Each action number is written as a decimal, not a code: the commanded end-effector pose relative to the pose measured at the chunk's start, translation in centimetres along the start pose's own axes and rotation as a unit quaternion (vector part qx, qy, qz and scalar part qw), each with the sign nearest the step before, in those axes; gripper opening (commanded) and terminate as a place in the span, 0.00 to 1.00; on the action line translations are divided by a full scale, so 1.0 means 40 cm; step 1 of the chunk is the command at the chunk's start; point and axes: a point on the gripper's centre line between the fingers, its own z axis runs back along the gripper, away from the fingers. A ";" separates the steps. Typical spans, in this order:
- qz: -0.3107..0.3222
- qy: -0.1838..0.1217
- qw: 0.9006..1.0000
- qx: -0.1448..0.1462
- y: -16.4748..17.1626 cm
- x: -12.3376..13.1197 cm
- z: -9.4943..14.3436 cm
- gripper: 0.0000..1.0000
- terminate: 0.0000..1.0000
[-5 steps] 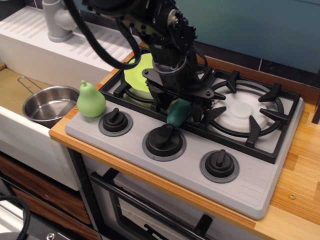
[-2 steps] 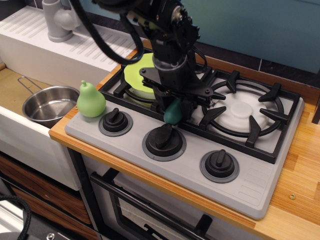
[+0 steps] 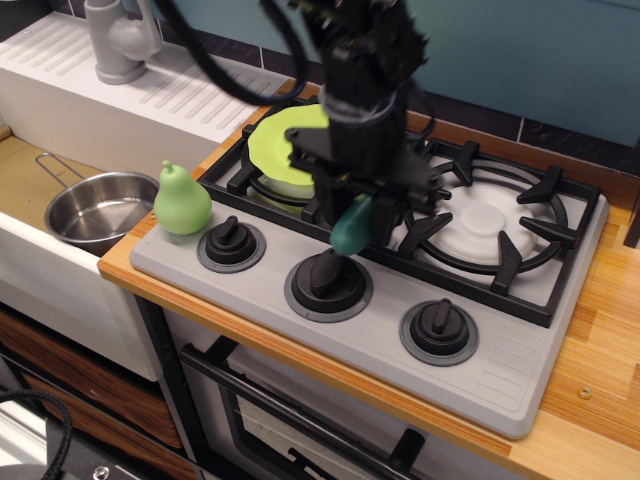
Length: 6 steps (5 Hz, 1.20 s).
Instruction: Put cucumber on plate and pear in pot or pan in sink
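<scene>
Tool (image 3: 362, 212) clamped on cucumber (image 3: 351, 228), lifted, not yet on plate (image 3: 281, 150) at 10 o'clock; pear (image 3: 181, 201) untouched outside pan (image 3: 97, 208).

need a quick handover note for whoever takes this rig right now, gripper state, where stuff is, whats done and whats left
Gripper: shut on the cucumber, which hangs clear of the stove, above the middle knob.
Plate: on the left burner grate, partly behind the arm, nothing seen on it.
Pear: upright on the stove's front left corner, untouched.
Pan: in the sink, empty.
Done: cucumber picked up.
Left: carry the cucumber back and left onto the plate and release it, then pick up the pear and set it in the pan.
</scene>
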 end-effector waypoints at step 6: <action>-0.081 -0.040 0.996 -0.016 0.204 0.210 0.060 0.00 0.00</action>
